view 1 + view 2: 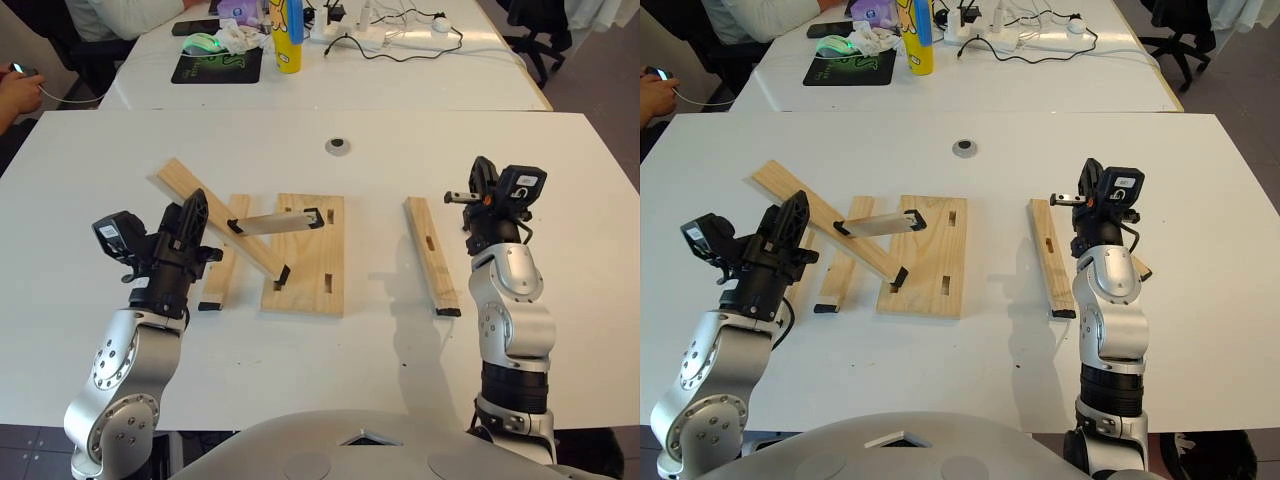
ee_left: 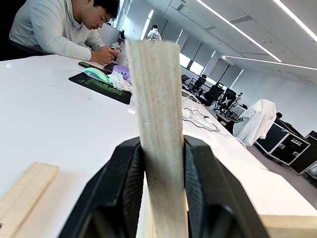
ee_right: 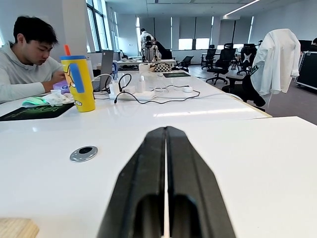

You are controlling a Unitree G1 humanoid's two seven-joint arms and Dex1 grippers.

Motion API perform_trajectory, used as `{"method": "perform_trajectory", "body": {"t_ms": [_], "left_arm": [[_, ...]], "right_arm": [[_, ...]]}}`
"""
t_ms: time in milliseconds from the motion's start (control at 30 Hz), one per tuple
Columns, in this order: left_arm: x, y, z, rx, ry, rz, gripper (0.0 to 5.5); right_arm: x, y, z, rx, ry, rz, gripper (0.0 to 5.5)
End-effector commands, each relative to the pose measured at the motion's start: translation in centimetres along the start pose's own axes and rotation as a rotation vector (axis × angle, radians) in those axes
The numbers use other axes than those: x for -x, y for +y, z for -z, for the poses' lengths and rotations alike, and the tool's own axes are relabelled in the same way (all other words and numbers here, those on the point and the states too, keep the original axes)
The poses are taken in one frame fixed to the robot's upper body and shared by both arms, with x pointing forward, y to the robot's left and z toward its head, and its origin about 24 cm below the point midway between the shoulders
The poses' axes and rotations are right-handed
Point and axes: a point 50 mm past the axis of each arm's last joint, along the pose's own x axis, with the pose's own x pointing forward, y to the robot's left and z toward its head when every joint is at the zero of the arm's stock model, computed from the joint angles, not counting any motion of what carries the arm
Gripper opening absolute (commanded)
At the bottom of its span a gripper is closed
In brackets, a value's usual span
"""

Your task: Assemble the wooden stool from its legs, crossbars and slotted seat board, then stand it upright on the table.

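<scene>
An open-plan office: long white surfaces (image 3: 277,158), black swivel office chairs (image 3: 216,74), ceiling strip lights (image 2: 237,29), tall windows (image 3: 193,43), a white power strip with cables (image 1: 350,35), a black mouse mat (image 1: 222,70).

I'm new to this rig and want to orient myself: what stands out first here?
On the left, the left gripper is clamped on a long wooden leg slanting across onto the slotted seat board at centre. The right gripper is shut on nothing, held beside a lone leg at right.
</scene>
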Motion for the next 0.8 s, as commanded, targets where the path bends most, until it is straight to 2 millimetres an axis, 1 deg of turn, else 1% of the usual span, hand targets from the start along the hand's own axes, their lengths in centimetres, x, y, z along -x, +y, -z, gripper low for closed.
{"method": "perform_trajectory", "body": {"t_ms": [33, 200, 333, 467, 633, 733, 800], "left_arm": [[0.6, 0.1, 0.4, -0.047, 0.006, -0.025, 1.05], [1.3, -0.1, 0.9, -0.085, 0.008, -0.028, 1.05], [1.8, -0.4, 0.8, -0.078, -0.008, -0.016, 1.05], [1.7, -1.2, 0.2, -0.047, -0.058, 0.003, 1.05], [1.4, -2.3, -1.2, 0.002, -0.135, 0.044, 1.05], [1.2, -2.7, -1.8, -0.009, -0.158, 0.057, 1.05], [1.3, -2.6, -1.7, -0.026, -0.146, 0.054, 1.05]], "right_arm": [[-0.4, -0.2, -0.3, 0.008, -0.009, -0.006, 0.0], [-0.9, -0.4, -0.7, 0.019, -0.018, -0.013, 0.0], [-1.3, -0.7, -1.0, 0.028, -0.025, -0.018, 0.0], [-1.6, -0.7, -1.1, 0.033, -0.033, -0.027, 0.0], [-1.9, -0.7, -1.2, 0.034, -0.038, -0.037, 0.0], [-2.0, -0.8, -1.2, 0.037, -0.039, -0.035, 0.0], [-2.1, -0.8, -1.2, 0.038, -0.04, -0.035, 0.0]]}}
